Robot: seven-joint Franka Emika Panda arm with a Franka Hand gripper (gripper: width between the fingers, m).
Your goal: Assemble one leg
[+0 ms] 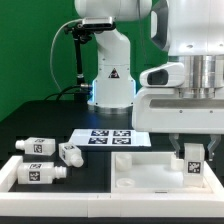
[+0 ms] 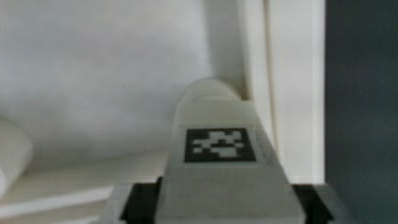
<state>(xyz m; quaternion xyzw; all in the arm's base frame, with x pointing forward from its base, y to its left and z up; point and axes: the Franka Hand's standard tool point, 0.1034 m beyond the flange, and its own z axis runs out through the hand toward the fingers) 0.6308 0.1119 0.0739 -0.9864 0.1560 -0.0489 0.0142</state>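
Note:
My gripper [image 1: 190, 150] is at the exterior view's right, shut on a white leg [image 1: 191, 163] with a marker tag on it. The leg hangs upright over the right part of the square white tabletop [image 1: 140, 168], at its edge. I cannot tell whether the leg touches the tabletop. In the wrist view the leg [image 2: 222, 140] runs out from between my two dark fingers [image 2: 150, 202], with the tabletop's white surface [image 2: 107, 80] behind it and my gripper [image 2: 226, 205] closed on its sides.
Three more white legs lie at the exterior view's left: one [image 1: 35, 146], another [image 1: 72, 153], and one nearer the front [image 1: 40, 172]. The marker board [image 1: 110, 137] lies behind the tabletop. The robot base [image 1: 110, 80] stands at the back.

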